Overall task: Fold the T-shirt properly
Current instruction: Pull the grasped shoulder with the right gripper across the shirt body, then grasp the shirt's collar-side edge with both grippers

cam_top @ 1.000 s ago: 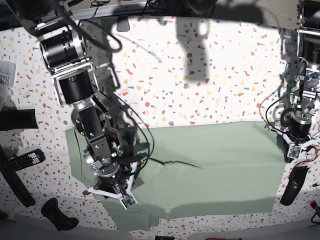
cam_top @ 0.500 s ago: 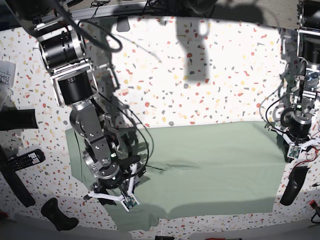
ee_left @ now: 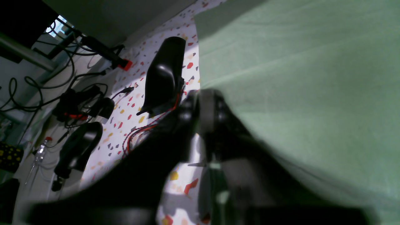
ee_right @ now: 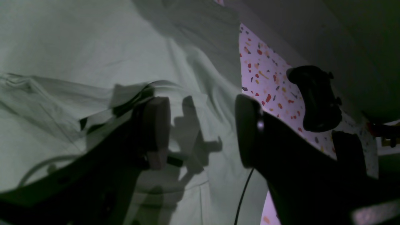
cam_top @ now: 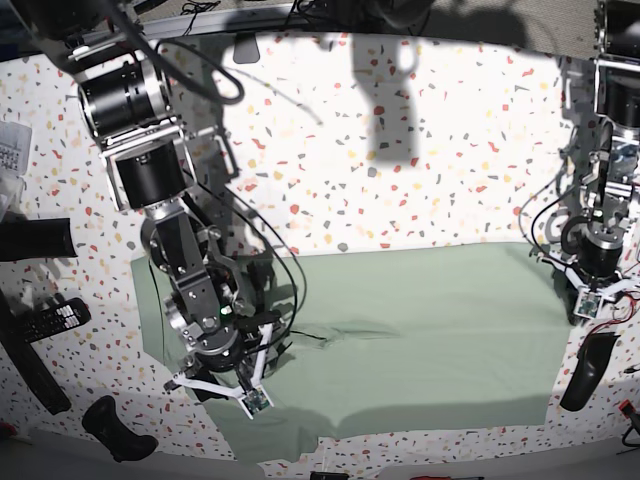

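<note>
The shirt (cam_top: 420,340) lies spread flat across the near half of the speckled bench (cam_top: 400,150), its long upper edge running straight from side to side and its lower edge stepping down toward the near bench edge at the base view's left. A shallow dark crease (cam_top: 345,330) runs across the cloth near its middle. The right tool (cam_top: 235,385) is positioned low over the shirt's left portion in the base view; the right wrist view shows its two fingers (ee_right: 156,131) spread wide apart with only rumpled cloth (ee_right: 78,78) beneath and between them, nothing gripped, and their shadow falling on the fabric. The left tool (cam_top: 592,298) stands at the shirt's right edge in the base view, over the boundary between cloth and bench. In the left wrist view its fingers (ee_left: 206,109) appear pressed close together, blurred, just beside the shirt's edge (ee_left: 200,62); whether any cloth is pinched between them cannot be determined. A black handle-shaped object (cam_top: 585,370) lies on the bench just beside the shirt's right edge, with red wires (ee_left: 147,129) near it. A remote (cam_top: 50,320) and another black object (cam_top: 115,428) lie on the bench to the left of the shirt.
</note>
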Controlling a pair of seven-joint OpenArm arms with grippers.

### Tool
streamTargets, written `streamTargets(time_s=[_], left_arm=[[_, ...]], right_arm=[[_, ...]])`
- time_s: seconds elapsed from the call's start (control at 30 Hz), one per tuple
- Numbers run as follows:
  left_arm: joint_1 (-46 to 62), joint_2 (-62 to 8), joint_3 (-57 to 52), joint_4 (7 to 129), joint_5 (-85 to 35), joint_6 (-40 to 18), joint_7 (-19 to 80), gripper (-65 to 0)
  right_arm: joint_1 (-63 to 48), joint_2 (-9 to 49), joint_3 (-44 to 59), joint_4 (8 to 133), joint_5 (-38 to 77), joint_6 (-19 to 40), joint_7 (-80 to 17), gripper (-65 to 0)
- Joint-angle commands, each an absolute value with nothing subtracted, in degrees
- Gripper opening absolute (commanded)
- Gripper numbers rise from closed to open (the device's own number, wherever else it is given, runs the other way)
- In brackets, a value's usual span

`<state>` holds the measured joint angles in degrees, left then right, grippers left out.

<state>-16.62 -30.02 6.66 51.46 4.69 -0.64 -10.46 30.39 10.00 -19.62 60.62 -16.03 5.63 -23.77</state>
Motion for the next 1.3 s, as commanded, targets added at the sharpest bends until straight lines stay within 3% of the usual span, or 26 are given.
streamTargets(time_s=[0.0,0.07,0.23,0.37,0.47,0.57,0.67,0.83,1.03,1.27], left_arm=[[-19.62,-31.14,6.15,51.62,4.45,-0.01,-12.12,-50.5],[-22.44,-31.11,6.15,49.78,4.43,-0.01,-12.27,-47.1],[-28.67,-31.35,6.15,46.04,4.21,-1.43,-8.75,-47.1],[-29.47,-32.99,6.15,49.91,2.72,-8.51,7.81,-48.6],[-29.04,-35.03,6.15,53.39,2.68,-15.25,9.63,-49.3],[-28.21,-37.12,6.15,56.97,0.3,-25.67,10.87,-49.6],[-26.11,-38.54,6.15,60.69,-2.02,-30.13,15.51,-53.1],[-17.52,-40.18,6.15,68.36,-1.34,-31.16,16.47,-54.7],[-7.18,-39.9,7.84,81.34,7.05,-31.07,16.69,-48.4],[-2.98,-40.34,15.84,84.75,21.87,-18.2,19.29,-48.4]], right_arm=[[32.53,10.15,-19.35,61.58,-16.03,5.19,-23.07,-32.9],[32.53,10.17,-19.35,61.58,-16.03,5.19,-23.29,-32.9],[32.56,10.24,-19.81,61.95,-16.03,5.23,-25.3,-33.3],[32.23,13.85,-24.25,67.02,-16.21,5.67,-26.68,-35.6],[32.21,17.54,-29.76,72.34,-17.26,5.76,-31.55,-35.6],[32.18,21.17,-35.33,76.77,-18.83,5.76,-37.17,-35.6],[31.81,24.69,-39.75,79.46,-19.35,5.76,-40.71,-35.6],[27.68,29.26,-42.02,81.8,-19.84,5.74,-41.21,-35.6],[20.34,34.81,-42.02,88.51,-20.99,5.58,-41.15,-35.6],[13.1,41.67,-41.95,97.58,-20.82,5.54,-43.07,-35.6]])
